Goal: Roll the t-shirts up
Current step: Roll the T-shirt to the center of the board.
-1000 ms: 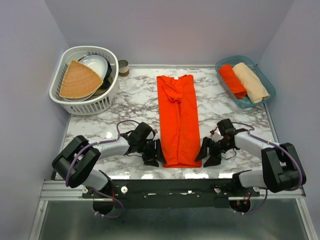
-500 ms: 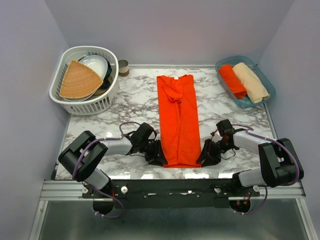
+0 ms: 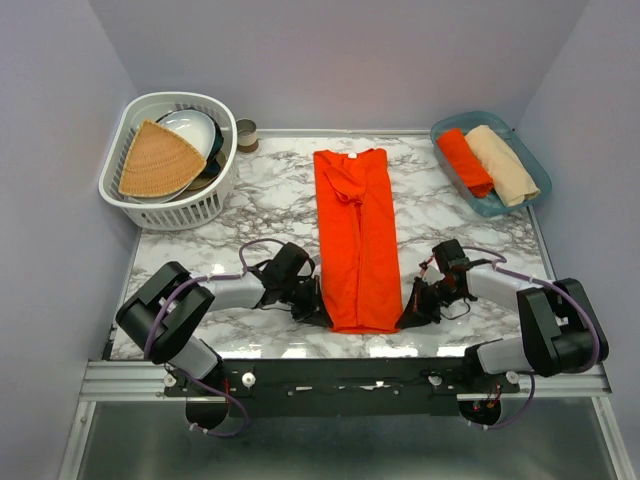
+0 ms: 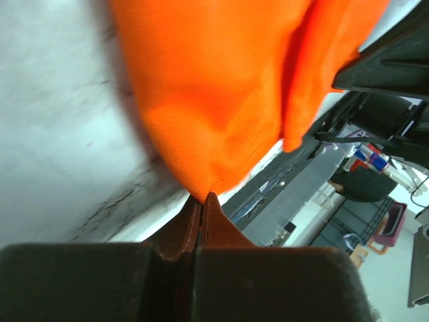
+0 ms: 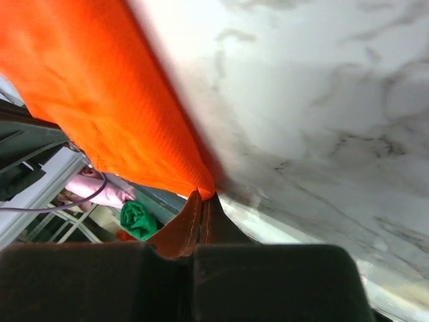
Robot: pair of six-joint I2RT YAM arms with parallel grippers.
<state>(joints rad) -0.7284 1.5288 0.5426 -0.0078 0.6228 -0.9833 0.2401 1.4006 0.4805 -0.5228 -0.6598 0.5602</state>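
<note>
An orange-red t-shirt [image 3: 357, 235] lies folded into a long strip down the middle of the marble table [image 3: 270, 200], white neck label at the far end. My left gripper [image 3: 322, 316] is shut on the strip's near left corner; in the left wrist view the orange cloth [image 4: 221, 94] is pinched at the fingertips of the left gripper [image 4: 202, 196]. My right gripper [image 3: 404, 318] is shut on the near right corner, and the right wrist view shows the cloth [image 5: 107, 114] caught at the right gripper [image 5: 203, 196]. A rolled orange t-shirt [image 3: 465, 161] lies in the blue tray [image 3: 452, 127].
The blue tray at the back right also holds a rolled beige cloth [image 3: 501, 164]. A white basket [image 3: 185, 215] at the back left holds a tan woven mat [image 3: 157, 160] and bowls. A small tin [image 3: 246, 134] stands beside it. The table's near edge runs just below both grippers.
Both grippers have shut on the cloth at the strip's near corners; a second ago they stood open beside it.
</note>
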